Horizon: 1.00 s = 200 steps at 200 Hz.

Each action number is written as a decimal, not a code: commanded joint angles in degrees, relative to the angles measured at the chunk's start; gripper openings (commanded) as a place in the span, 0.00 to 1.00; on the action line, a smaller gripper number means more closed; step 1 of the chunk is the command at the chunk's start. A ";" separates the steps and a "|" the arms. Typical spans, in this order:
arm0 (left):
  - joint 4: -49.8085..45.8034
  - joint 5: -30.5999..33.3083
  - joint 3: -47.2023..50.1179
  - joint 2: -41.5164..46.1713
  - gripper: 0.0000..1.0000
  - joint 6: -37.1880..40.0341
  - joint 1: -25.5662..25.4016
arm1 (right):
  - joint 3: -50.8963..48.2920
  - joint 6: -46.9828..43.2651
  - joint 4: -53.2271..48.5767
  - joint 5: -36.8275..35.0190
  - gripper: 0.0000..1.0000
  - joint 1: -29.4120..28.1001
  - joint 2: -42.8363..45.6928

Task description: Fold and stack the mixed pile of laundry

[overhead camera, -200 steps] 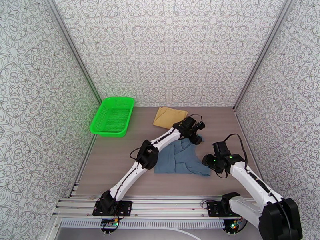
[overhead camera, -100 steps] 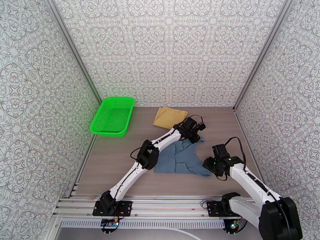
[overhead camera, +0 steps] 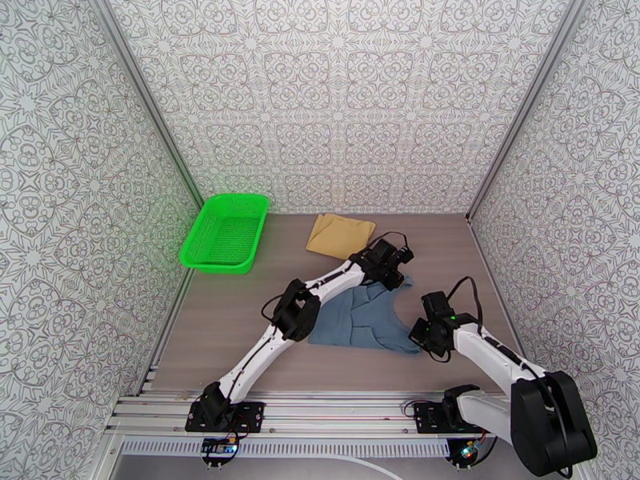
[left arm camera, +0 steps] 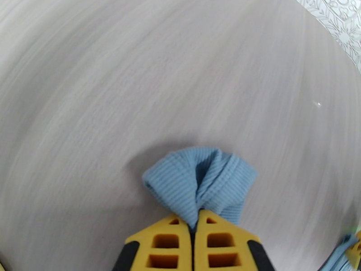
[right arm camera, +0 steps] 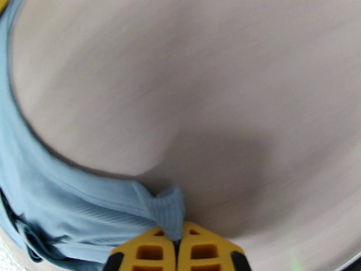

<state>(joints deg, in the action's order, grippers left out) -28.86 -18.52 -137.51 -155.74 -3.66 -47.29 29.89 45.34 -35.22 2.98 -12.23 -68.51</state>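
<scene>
Nearest, the right arm crouches low over the table (overhead camera: 232, 330), elbow out to the right. The right gripper (overhead camera: 419, 336) is pinched tight on the near right corner of the blue-grey tank top (overhead camera: 360, 318), with the yellow fingers (right arm camera: 162, 240) clamped on a ribbed fold. The tank top lies rumpled mid-table. The left arm stretches diagonally over it, and the left gripper (overhead camera: 398, 280) is closed on the top's far corner, cloth bunched at the tips. Farther back the mustard cloth (overhead camera: 340, 234) lies flat by the back wall, with the green basket (overhead camera: 216, 266) to its left, apart.
</scene>
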 commanded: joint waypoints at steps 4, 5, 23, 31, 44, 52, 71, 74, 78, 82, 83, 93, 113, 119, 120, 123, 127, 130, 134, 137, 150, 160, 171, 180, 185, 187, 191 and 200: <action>2.72 3.93 3.20 1.67 0.00 -5.79 -1.17 | 6.23 -3.42 -2.59 -5.54 0.00 0.25 -0.72; 2.87 3.93 3.16 1.67 0.00 -5.94 -1.20 | 6.50 -3.64 -2.85 -5.67 0.00 0.35 -0.73; 4.74 3.94 1.20 0.85 0.00 -8.39 -1.20 | 10.84 -6.59 -5.98 -8.53 0.00 2.24 -1.50; 5.34 3.41 -0.22 0.13 0.00 -9.36 -1.13 | 12.64 -8.15 -6.70 -9.28 0.00 3.44 -2.07; 6.71 1.64 -2.69 -1.48 0.00 -11.40 -0.86 | 15.33 -10.21 -7.69 -10.03 0.00 5.65 -3.28; 7.76 0.60 -4.06 -2.32 0.00 -12.97 -0.54 | 16.77 -11.43 -8.04 -10.14 0.00 6.58 -3.96; 12.01 -1.82 -3.81 -2.64 0.00 -16.88 0.34 | 19.72 -13.89 -8.59 -9.64 0.00 7.37 -4.81; 12.99 -2.00 -3.37 -2.37 0.00 -17.45 0.50 | 20.05 -14.30 -8.49 -9.12 0.00 7.35 -4.79; 14.37 -2.28 -2.16 -1.78 0.00 -18.03 0.65 | 20.32 -14.73 -8.38 -8.33 0.00 7.35 -4.64; 16.00 -2.39 -0.85 -0.99 0.00 -18.48 0.85 | 20.66 -15.23 -8.15 -7.43 0.00 7.33 -4.53; 16.46 -2.43 -0.31 -0.72 0.00 -18.57 0.95 | 20.74 -15.34 -8.22 -7.23 0.00 7.36 -4.44; 21.88 -2.26 5.41 2.24 0.00 -19.46 1.38 | 21.18 -16.71 -7.56 -4.12 0.00 7.31 -3.86; 33.73 -1.50 18.34 8.93 0.00 -20.52 2.70 | 21.34 -18.54 -6.63 1.56 0.00 6.60 -2.33; 37.24 -1.60 22.39 10.67 0.00 -21.00 3.33 | 21.35 -19.00 -6.57 2.65 0.00 5.95 -1.87; 37.84 -1.65 23.04 10.96 0.00 -21.02 3.43 | 21.35 -19.07 -6.59 2.78 0.00 5.84 -1.79; 39.78 -1.84 24.88 11.81 0.00 -21.31 3.72 | 21.35 -19.21 -6.61 3.12 0.00 5.43 -1.54; 42.28 -2.19 27.18 12.96 0.00 -21.80 4.23 | 21.44 -19.43 -6.66 3.51 0.00 4.78 -1.23; 44.40 -2.40 29.07 13.62 0.00 -22.35 4.71 | 21.48 -19.56 -6.68 3.71 0.00 4.38 -1.02; 47.06 -2.88 31.39 14.57 0.00 -23.11 5.22 | 21.46 -19.59 -6.75 4.08 0.00 3.75 -0.78; 49.32 -3.30 32.75 15.19 0.00 -23.71 5.68 | 21.44 -19.64 -6.83 4.28 0.00 3.30 -0.56; 57.87 -5.72 39.32 17.28 0.00 -26.98 7.90 | 21.27 -19.60 -7.05 5.20 0.00 1.43 0.09; 62.69 -7.16 43.15 18.53 0.00 -28.95 9.43 | 21.04 -19.41 -7.11 5.34 0.00 -0.27 0.69; 66.24 -8.55 46.58 19.98 0.00 -29.95 10.79 | 20.54 -18.87 -7.09 5.35 0.00 -2.25 1.48; 68.21 -9.46 49.03 21.22 0.00 -30.13 11.58 | 20.07 -18.26 -6.97 5.37 0.00 -3.81 2.16; 69.33 -9.87 50.13 21.91 0.00 -30.09 11.89 | 19.75 -17.83 -6.80 5.44 0.00 -4.65 2.57; 69.65 -10.04 50.67 22.18 0.00 -30.16 11.98 | 19.68 -17.66 -6.73 5.47 0.00 -5.07 2.65; 70.39 -10.49 51.58 22.68 0.00 -30.18 12.19 | 19.33 -17.39 -6.66 5.53 0.00 -5.76 2.93; 71.82 -11.44 53.23 23.72 0.00 -30.34 12.55 | 18.79 -16.69 -6.37 5.45 0.00 -7.35 3.44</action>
<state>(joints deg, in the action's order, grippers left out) 30.70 -25.54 -88.62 -136.62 -31.40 -35.38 49.69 27.18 -41.58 6.92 -16.25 -67.18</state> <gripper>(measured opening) 0.041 0.051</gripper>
